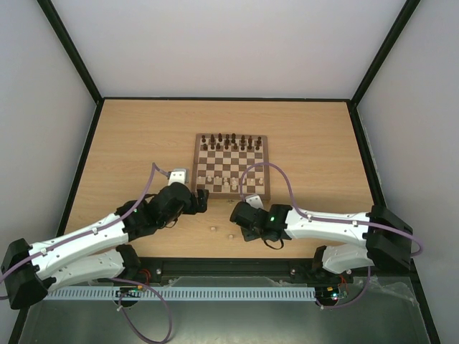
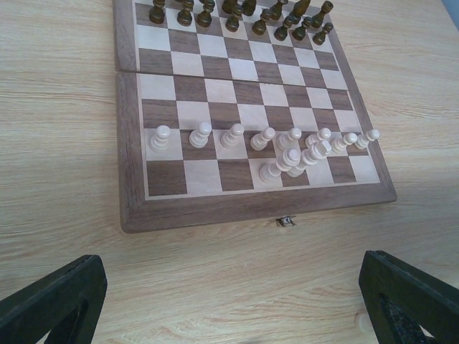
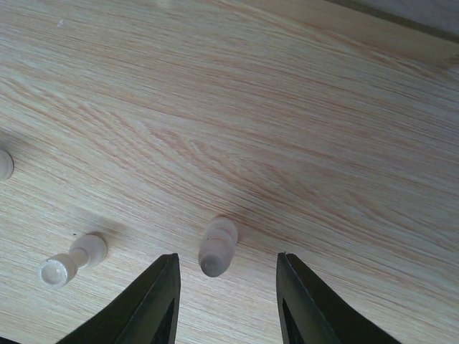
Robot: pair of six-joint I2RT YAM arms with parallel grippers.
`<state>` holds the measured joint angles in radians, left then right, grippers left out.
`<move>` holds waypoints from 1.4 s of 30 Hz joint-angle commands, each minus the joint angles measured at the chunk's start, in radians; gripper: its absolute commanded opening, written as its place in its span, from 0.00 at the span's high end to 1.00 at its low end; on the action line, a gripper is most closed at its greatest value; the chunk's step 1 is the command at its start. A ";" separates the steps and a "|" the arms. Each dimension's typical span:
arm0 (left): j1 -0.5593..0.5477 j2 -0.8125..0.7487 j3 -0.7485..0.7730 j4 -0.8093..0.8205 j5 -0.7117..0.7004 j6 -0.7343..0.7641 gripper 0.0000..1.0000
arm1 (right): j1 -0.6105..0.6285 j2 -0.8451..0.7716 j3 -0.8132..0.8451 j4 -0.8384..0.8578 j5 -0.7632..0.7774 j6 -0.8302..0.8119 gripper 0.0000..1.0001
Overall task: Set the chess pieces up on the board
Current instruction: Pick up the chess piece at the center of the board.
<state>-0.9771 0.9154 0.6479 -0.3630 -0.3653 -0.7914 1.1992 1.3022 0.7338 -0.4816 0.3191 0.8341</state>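
- The right pincer (image 3: 226,281) hangs spread and empty, its black fingers flanking a tiny pale cream wooden chess piece (image 3: 218,247). A second cream piece (image 3: 72,261) stands upright nearby.
- Best to descend centred and close gently on the body; so small a piece could roll or squirt out.
- The left pincer (image 2: 229,290) is also spread and empty, near the square brown-and-cream checkered wooden board (image 2: 129,179), whose near back row looks mostly unfilled.
- The smooth, pale wood-grain table (image 3: 301,107) stands between plain white walls (image 1: 215,43).
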 commanded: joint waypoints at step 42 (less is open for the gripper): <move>-0.005 0.004 -0.019 0.030 -0.023 0.026 0.01 | 0.011 0.103 0.054 0.012 0.007 -0.021 0.91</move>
<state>-0.9771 0.9340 0.6426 -0.3424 -0.3676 -0.7700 1.2003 1.3918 0.7620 -0.4358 0.3038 0.8116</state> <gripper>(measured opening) 0.994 0.110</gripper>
